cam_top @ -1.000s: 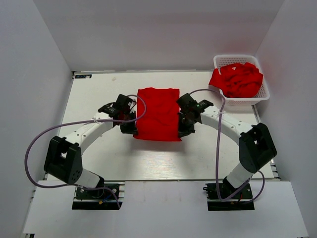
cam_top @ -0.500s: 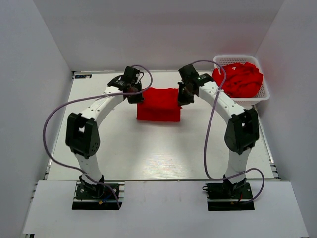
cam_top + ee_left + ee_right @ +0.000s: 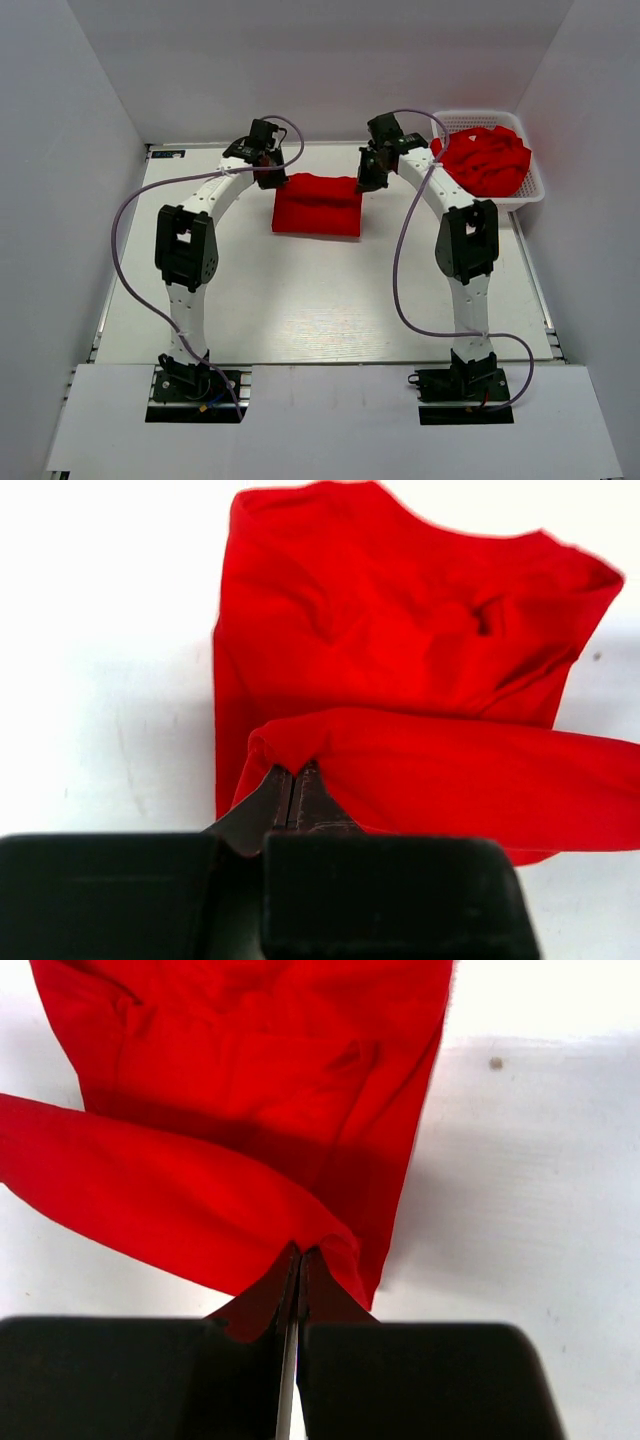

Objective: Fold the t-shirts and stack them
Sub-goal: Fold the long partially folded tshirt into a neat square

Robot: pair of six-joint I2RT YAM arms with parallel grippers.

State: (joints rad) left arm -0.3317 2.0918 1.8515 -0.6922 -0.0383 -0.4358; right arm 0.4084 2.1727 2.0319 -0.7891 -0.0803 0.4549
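A red t-shirt [image 3: 317,207] lies as a folded, roughly rectangular bundle on the white worktop [image 3: 300,300], toward 12 o'clock from the middle in the top view. Its far edge stands raised as a flap that runs across the bundle.

The left pincer [image 3: 296,782] is closed on the flap's corner at the shirt's 10 o'clock. The cloth is pinched between its dark fingertips, with a small pucker just above them. The right pincer [image 3: 298,1260] is clamped on the opposite corner, at 2 o'clock, in the same manner. Between the two grips the flap stretches as a band above the lower layers, which rest creased on the worktop.

Both arms reach out long toward 12 o'clock, elbows bowed outward. At 2 o'clock on the worktop, apart from the bundle, stands a white lattice basket [image 3: 532,192]. It holds a crumpled heap of more red t-shirts [image 3: 487,160] that rises above its rim.
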